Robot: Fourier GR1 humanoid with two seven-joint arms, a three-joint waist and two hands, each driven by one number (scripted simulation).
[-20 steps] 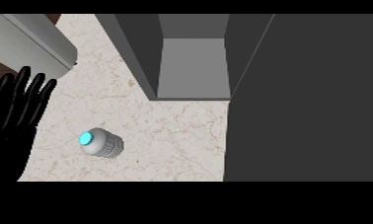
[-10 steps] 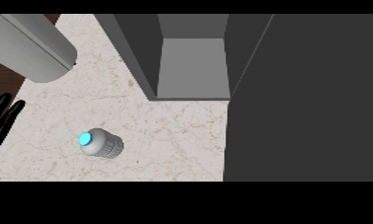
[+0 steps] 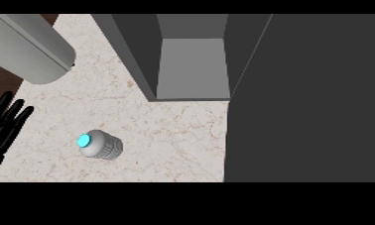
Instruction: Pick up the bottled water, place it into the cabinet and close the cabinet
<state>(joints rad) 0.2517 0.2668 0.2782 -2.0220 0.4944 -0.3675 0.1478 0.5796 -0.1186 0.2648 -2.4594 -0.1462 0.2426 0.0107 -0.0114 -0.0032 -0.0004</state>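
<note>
Now, bottled water (image 3: 99, 145) stands between left hand (image 3: 12, 120) and open cabinet (image 3: 190, 65).

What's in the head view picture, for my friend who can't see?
A blue-capped bottled water stands on the pale counter before an open grey cabinet. The left hand shows at the left edge, open, not touching it.

I see flat, even light across the pale marbled counter (image 3: 176, 130); the side walls of the open grey cabinet (image 3: 192, 65) read darker.

I look down on a pale, veined counter (image 3: 183, 135), a dark brown strip (image 3: 6, 84) beyond its nine-o'clock edge.
</note>
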